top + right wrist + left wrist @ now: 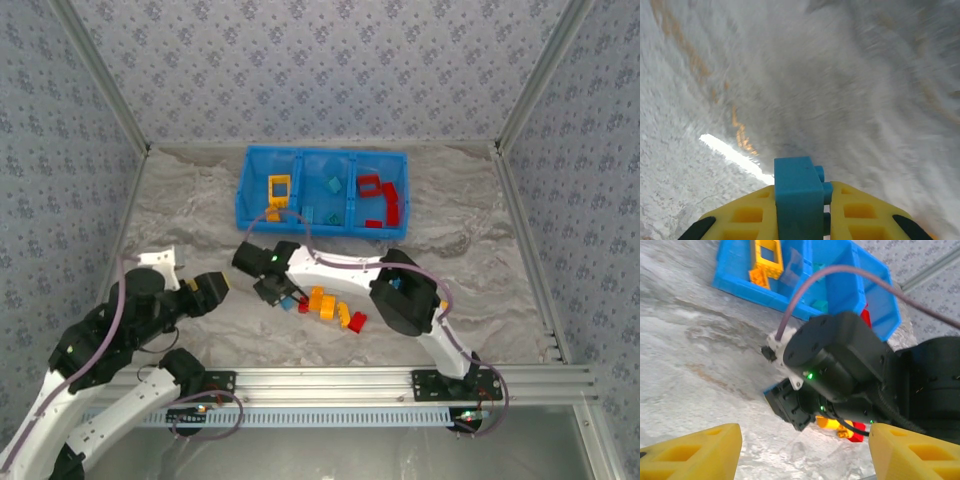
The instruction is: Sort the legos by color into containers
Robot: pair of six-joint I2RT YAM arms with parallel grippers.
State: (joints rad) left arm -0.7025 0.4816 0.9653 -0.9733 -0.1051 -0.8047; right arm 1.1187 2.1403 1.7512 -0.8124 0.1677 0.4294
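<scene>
Light-blue studded plastic brick sits clamped between the right gripper's yellow fingers over the pale table — short of the three-compartment blue plastic bin — while the left gripper stands open and empty.

Bin: we find it at the far middle of the table.
Left compartment: frame piece inside.
Middle compartment: small bricks inside.
Right compartment: more bricks inside.
Loose bricks: on the table, in front of the bin.
Right gripper: at their left end, one brick between its fingers.
Left gripper: we see it further left, apart.
</scene>
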